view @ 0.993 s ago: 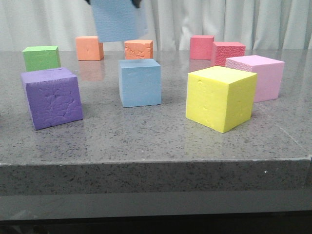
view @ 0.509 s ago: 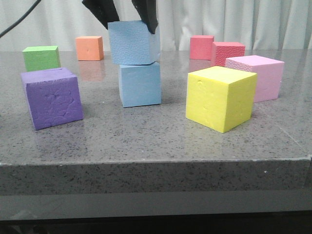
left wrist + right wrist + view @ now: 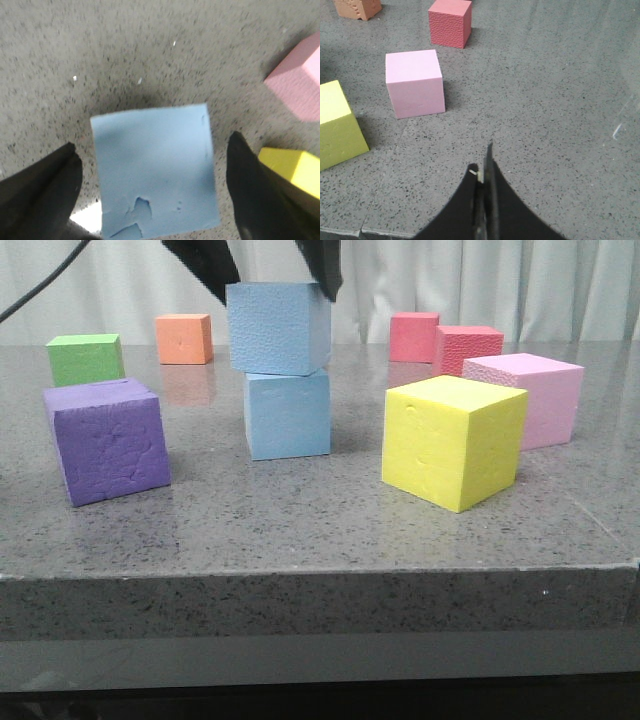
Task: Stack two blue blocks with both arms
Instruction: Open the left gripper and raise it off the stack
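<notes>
Front view: the pebbled blue block [image 3: 277, 328] is seen at upper centre, seated on the smoother blue block [image 3: 288, 414], slightly offset to the left. Half a second earlier it was tilted and gripped; now it sits level, and the left hand [image 3: 262, 258] has been spread, its prongs clear of the block's sides. The stack is judged placed; only withdrawal remains. The purple cube [image 3: 107, 442] stands well apart at left on the bench [image 3: 320, 530].

Left wrist view: the top block's face fills the centre, with bench visible between it and each black prong, confirming release.

Right wrist view: the right hand [image 3: 482, 200] is shown pressed closed and empty, low in the frame, away from the stack.
</notes>
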### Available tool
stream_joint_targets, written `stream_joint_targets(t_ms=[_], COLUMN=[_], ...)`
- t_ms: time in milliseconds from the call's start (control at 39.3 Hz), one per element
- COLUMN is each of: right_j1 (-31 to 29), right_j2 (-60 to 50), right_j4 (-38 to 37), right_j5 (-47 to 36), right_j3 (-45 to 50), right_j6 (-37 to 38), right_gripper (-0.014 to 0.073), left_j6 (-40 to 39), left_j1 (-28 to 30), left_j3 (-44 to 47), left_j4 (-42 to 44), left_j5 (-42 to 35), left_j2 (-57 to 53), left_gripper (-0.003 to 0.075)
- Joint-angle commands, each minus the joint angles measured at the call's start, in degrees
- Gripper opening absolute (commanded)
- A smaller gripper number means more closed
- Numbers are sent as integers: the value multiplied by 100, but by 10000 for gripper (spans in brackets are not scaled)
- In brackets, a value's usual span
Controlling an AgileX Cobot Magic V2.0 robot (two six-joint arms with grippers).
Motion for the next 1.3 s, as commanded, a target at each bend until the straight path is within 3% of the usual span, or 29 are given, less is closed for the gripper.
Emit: stream_joint_targets(t_ms=[0,102,178,280,433,535,713,1120,1273], right_j1=[-30,-30,-30,-30,-30,-30,-30,-30,-30], right_j2=[36,36,36,36,36,36,36,36,36], right_j4=[-67,-67,-67,-67,-67,-67,-67,-67,-67], right_j5=[-371,-366,-366,-366,-366,-366,-372,-392,-392], right_j3=[-138,-138,-138,-138,-138,-138,-138,-138,-138], right_j6=[-50,-50,-50,-50,-50,-50,-50,-50,-50], right_gripper=[-68,-68,-68,-68,-68,-68,-68,-68,-68], left_j6=[0,0,0,0,0,11,12,12,12], left_j1=[-49,-49,-49,-49,-49,-49,-49,-49,-169], left_j3=[-435,-676,-771,-869,-962,-977,-977,-923,-402], left_j4=[32,256,376,375,384,483,750,772,818], left_j5=[-212,-189,-150,-17,33,155,614,614,587], left_j2=[-293,-293,-293,-293,-303,-303,-303,-930,-1490], left_gripper=[581,569,514,370,96,-20,-20,-20,-20])
